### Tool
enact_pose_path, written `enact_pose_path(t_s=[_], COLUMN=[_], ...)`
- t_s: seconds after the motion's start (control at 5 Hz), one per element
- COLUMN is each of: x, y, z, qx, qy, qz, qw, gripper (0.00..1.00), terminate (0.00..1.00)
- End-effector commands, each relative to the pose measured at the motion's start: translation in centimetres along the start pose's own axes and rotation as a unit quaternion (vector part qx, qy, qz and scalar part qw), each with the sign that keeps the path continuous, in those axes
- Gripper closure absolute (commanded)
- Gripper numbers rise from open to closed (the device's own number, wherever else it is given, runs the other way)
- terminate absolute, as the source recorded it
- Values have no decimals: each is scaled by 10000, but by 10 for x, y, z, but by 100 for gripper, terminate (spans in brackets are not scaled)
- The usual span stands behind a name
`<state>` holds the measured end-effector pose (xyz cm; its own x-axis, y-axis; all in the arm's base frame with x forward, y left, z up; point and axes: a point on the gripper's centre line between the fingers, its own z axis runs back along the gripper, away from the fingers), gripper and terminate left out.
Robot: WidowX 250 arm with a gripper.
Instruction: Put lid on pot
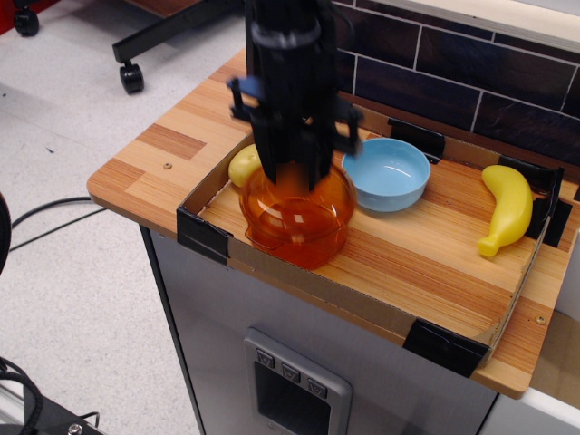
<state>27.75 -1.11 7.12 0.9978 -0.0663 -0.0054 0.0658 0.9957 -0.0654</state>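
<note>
The translucent orange pot (296,237) stands at the front left of the shallow cardboard tray (362,292). The translucent orange lid (297,201) lies at the pot's rim, directly over the opening. My black gripper (294,174) comes straight down onto the lid's centre and is shut on the knob, which the fingers hide. The image is blurred around the gripper, so I cannot tell whether the lid rests fully on the rim.
A light blue bowl (388,173) sits just right of the pot. A yellow potato-like toy (243,166) lies behind the pot on the left, partly hidden. A yellow banana (507,208) lies at the tray's right end. A dark brick wall stands behind.
</note>
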Motion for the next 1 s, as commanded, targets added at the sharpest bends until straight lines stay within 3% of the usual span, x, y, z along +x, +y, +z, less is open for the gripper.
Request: enact_pose_path(t_s=[0.0,0.8], x=[5,20], y=[1,18], z=[5,-5], qx=[6,66], qy=[-146,-145], qz=[130,307], qw=[9998,9994], gripper=[100,100], terminate=[0,0])
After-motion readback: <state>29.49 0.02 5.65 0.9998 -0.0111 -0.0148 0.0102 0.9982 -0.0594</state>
